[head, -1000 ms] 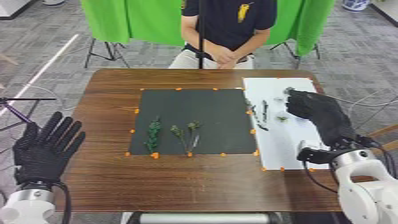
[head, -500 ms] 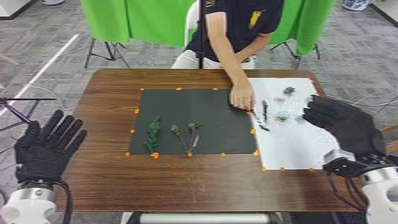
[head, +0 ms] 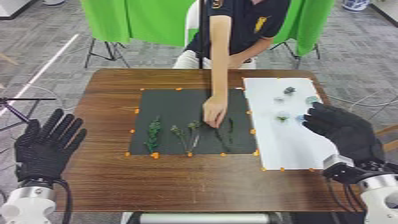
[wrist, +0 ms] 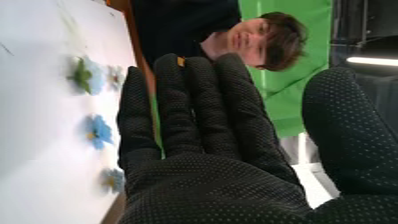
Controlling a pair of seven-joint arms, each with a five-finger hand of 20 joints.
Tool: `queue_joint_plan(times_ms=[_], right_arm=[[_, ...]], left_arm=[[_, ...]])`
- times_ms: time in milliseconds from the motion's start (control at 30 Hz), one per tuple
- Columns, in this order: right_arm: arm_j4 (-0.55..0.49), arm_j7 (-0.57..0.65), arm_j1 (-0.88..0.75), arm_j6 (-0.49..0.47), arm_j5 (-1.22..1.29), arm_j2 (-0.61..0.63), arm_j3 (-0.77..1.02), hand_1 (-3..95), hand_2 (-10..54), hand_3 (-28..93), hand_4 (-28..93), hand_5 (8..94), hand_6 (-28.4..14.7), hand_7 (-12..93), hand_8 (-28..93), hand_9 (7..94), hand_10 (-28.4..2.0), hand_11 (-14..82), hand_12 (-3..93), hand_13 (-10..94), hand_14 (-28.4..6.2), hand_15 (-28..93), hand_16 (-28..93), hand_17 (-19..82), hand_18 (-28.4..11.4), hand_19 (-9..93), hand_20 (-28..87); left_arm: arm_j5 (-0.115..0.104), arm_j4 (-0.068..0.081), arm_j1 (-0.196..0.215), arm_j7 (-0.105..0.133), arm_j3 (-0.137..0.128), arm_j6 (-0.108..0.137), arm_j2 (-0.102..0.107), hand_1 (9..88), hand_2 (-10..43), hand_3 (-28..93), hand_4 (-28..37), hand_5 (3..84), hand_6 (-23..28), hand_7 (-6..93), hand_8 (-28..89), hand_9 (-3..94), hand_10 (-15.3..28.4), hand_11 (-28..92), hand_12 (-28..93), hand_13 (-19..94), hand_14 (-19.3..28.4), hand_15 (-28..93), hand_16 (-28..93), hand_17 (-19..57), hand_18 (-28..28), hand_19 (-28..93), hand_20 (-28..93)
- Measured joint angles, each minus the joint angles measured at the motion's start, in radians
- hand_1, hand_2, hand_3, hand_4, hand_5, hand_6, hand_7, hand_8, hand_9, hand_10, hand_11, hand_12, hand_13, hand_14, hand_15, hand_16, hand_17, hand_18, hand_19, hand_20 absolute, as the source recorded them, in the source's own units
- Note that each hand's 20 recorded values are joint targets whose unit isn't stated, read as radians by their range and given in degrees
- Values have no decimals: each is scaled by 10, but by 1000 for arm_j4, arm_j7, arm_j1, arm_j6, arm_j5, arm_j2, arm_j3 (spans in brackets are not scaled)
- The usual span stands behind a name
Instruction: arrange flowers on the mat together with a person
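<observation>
Green stems (head: 153,136) lying on dark mat (head: 178,106), person's hand (head: 214,111) apparently finishing stems; blossoms (wrist: 100,132) remaining on white sheet (head: 289,145); left hand (head: 40,159), right hand (head: 348,134) waiting, fingers straight.

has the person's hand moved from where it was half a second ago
Yes, in the head view the person's hand has moved left and nearer the robot, from beside the white sheet to farther in over the dark mat.

The person's arm (head: 220,62) bars part of the far half of the mat (head: 171,105).
</observation>
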Motion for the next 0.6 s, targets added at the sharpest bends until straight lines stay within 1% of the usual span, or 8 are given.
queue_joint_plan(times_ms=[100, 167, 467, 600], right_arm=[[1, -6, 6, 62, 0, 30, -58, 230, 124, 800, -247, 510, -80, 145, -113, 460, -171, 114, 137, 357, -152, 246, 124, 100, -185, 460, 132], [3, -7, 13, 84, 0, 49, -84, 230, 124, 800, -247, 510, -80, 145, -113, 460, -170, 115, 137, 357, -152, 246, 124, 98, -186, 460, 133], [11, -6, 54, 86, -1, 71, -115, 230, 123, 801, -245, 508, -78, 146, -113, 459, -168, 115, 137, 357, -152, 245, 125, 97, -188, 460, 134], [12, -14, 57, 92, -5, 79, -123, 236, 113, 800, -243, 508, -76, 149, -113, 459, -167, 116, 137, 358, -150, 244, 124, 99, -187, 458, 133]], left_arm=[[0, 0, 0, 0, -2, 0, 0, 249, 129, 723, -283, 428, 85, 54, -76, 384, 149, 143, 97, 308, 139, 217, -29, -27, 136, 266, 132], [0, 0, 1, 1, -4, 0, 0, 249, 128, 723, -283, 427, 85, 55, -76, 385, 149, 143, 97, 308, 139, 217, -29, -27, 136, 266, 132], [0, 0, 1, 2, -3, -2, -1, 248, 128, 722, -283, 428, 86, 55, -76, 384, 149, 144, 98, 307, 141, 219, -28, -28, 136, 265, 133], [0, 0, 1, 3, -3, -3, -1, 248, 128, 721, -283, 428, 86, 54, -76, 384, 150, 143, 97, 307, 141, 218, -29, -28, 137, 265, 133]])
